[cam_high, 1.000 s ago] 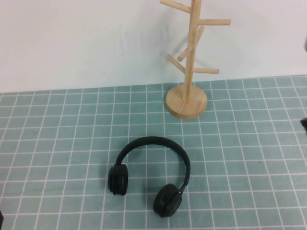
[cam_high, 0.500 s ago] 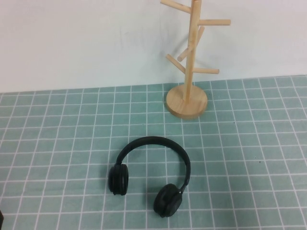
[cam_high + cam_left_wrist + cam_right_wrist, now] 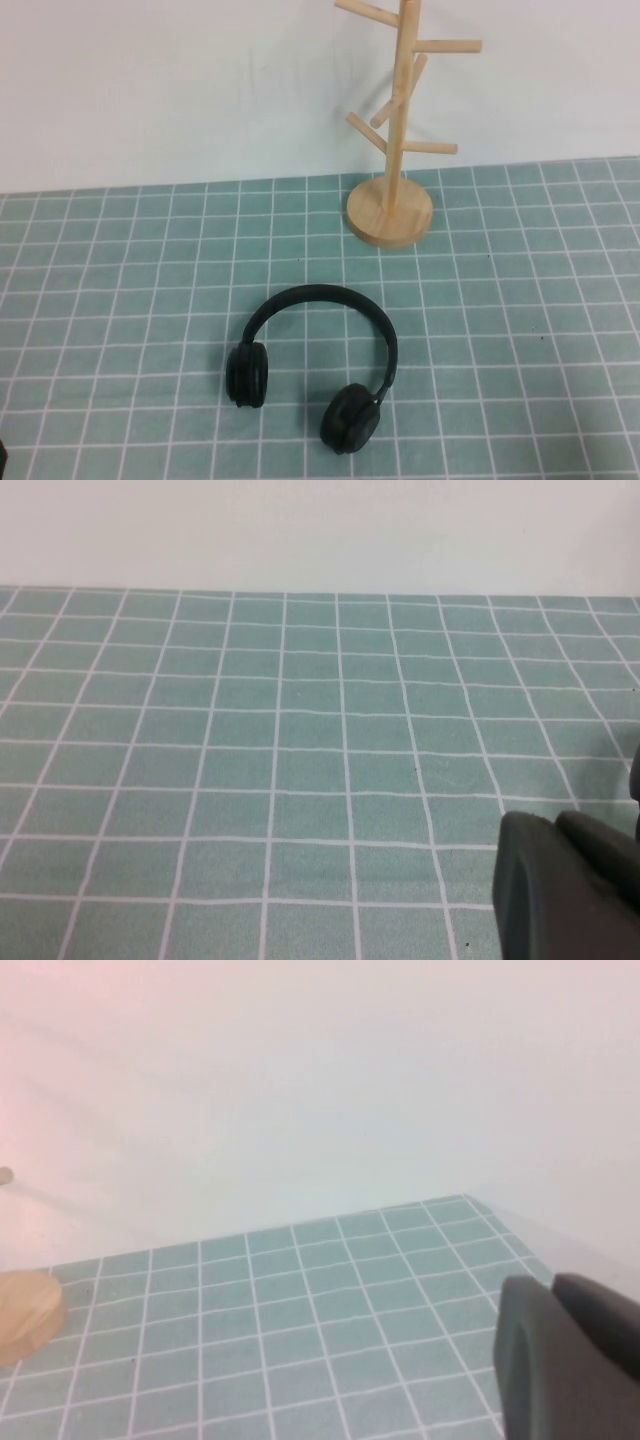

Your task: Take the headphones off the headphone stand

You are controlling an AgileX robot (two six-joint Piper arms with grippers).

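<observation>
Both arms sit pulled back out of the high view, so I work from the wrist cameras: the left end effector (image 3: 570, 885) hangs low over bare grid mat, and I cannot tell how its fingers stand, while the right end effector (image 3: 570, 1360) is closed on nothing, off to the right side of the tabletop (image 3: 520, 330). Nearest me, the headphones (image 3: 315, 365) already lie flat on the mat, band arched away from me and both ear cups down, well apart from the headphone stand (image 3: 395, 130), which stands upright and bare at the far edge by the wall. I judge the removal done, so doing this step well means leaving the headphones undisturbed, keeping both arms clear of the stand's pegs, and holding the parked pose.
</observation>
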